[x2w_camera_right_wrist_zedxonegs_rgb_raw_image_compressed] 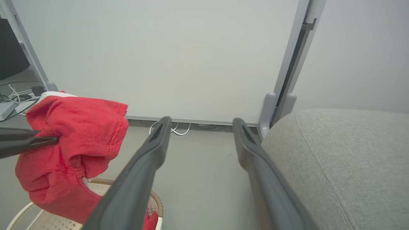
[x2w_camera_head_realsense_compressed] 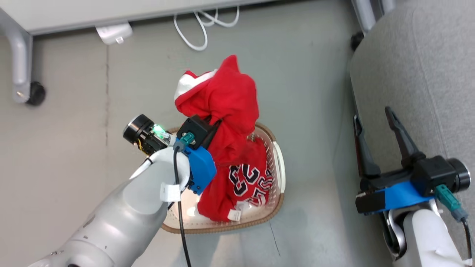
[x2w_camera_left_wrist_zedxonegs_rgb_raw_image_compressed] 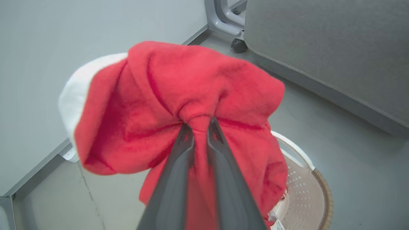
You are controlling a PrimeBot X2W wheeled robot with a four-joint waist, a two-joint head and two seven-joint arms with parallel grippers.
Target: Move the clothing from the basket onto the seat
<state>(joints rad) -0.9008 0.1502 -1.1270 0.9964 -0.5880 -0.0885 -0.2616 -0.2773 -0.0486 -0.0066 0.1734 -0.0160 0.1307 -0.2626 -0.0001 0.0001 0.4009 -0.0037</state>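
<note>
The worst outcome is the plain red soft-pile garment with white trim dropping onto the grey floor between the cream perforated plastic basket with a brown woven-look rim and the large grey fabric seat to that basket's right. The left jaws are closed on only one small gathered fold (seen plainly from the left wrist), so a quick swing could pull it free. The garment's lower end also hangs down into the basket, against the red jersey with a black-and-white "23". If the two are snagged, which cannot be told, the jersey could be dragged out or the light basket tipped.

The held garment is bunched and limp above the basket, its white edge turned up on the side away from the seat. The jersey lies crumpled inside the basket. The right jaws stand wide open and empty, well right of the basket, beside the seat's edge.
</note>
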